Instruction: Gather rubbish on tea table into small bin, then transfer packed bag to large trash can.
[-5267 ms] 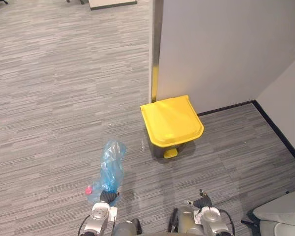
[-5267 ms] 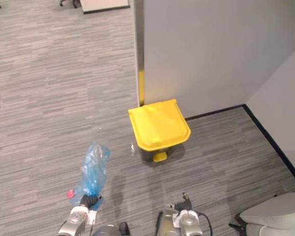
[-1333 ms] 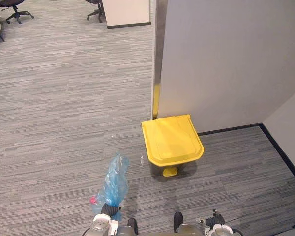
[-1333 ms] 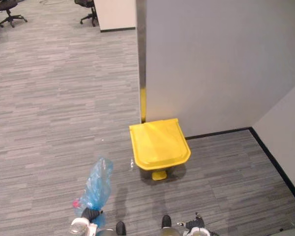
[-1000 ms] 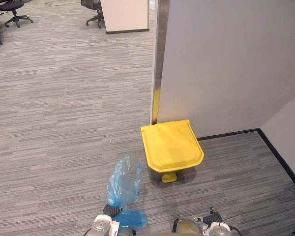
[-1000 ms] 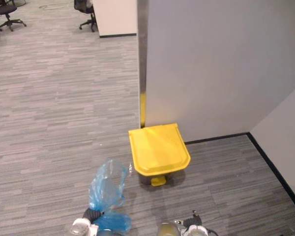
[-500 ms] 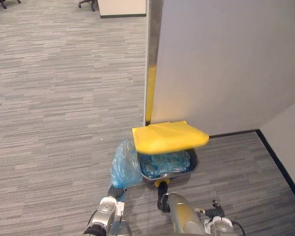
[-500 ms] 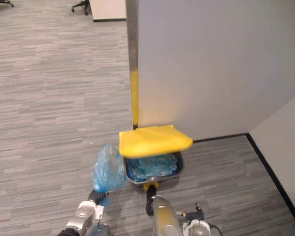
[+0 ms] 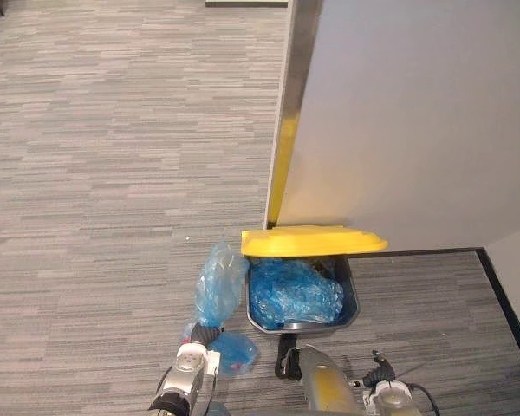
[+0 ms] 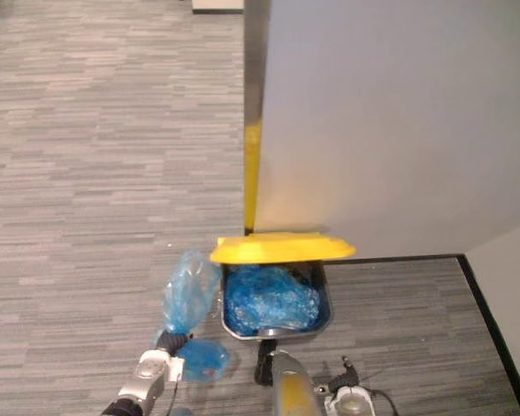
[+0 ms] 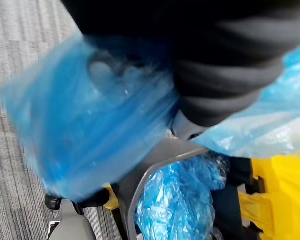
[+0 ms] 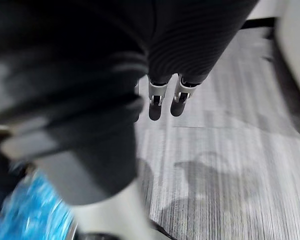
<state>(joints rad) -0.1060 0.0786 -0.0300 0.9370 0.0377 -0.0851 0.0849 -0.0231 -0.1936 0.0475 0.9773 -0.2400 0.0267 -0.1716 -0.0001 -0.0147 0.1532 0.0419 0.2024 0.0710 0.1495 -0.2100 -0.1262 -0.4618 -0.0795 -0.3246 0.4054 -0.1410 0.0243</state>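
Here the large trash can (image 9: 354, 299) stands at the foot of a grey partition wall (image 9: 416, 130), its yellow lid (image 9: 314, 242) tipped up over the mouth and a crumpled blue liner (image 9: 295, 290) showing inside. The packed bag (image 9: 221, 279), blue and see-through, is bunched at my left robot hand (image 9: 206, 333). It sits just beside the can's left wall and outside it, part rising along the rim and part sagging on the near side of the hand. The raised lid overhangs the far part of the opening, and the wall closes off everything behind. A metal post (image 9: 296, 69) marks the wall's edge and a black skirting (image 9: 505, 300) runs along the right. Grey carpet floor (image 9: 113, 156) lies open to the left. My left wrist view adds the can's grey rim and liner just past the bag, but plastic hides my fingers, so I cannot tell their grip. My right wrist view shows my right robot hand (image 12: 159, 100) above the carpet, fingers relaxed, holding nothing.
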